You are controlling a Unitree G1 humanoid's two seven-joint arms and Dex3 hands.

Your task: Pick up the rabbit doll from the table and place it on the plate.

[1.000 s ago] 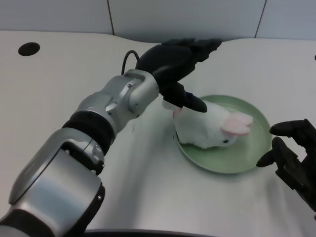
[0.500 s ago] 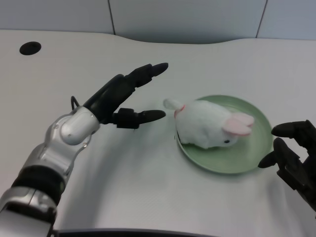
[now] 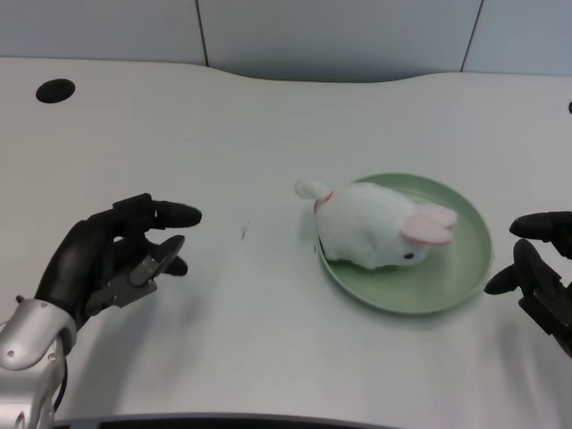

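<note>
White rabbit doll [image 3: 380,234] lies crosswise on plate [image 3: 465,277] — head right.

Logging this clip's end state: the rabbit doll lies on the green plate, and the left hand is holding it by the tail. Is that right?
Not quite. In the head view the rabbit doll does lie on the green plate, but the left hand holds nothing; it is well apart from the doll, at the table's near left.

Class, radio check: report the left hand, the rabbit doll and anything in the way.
Left hand empty, fingers apart, near table's left edge. Rabbit doll lying on green plate, tail overhanging the rim. Nothing between hand and plate.
</note>
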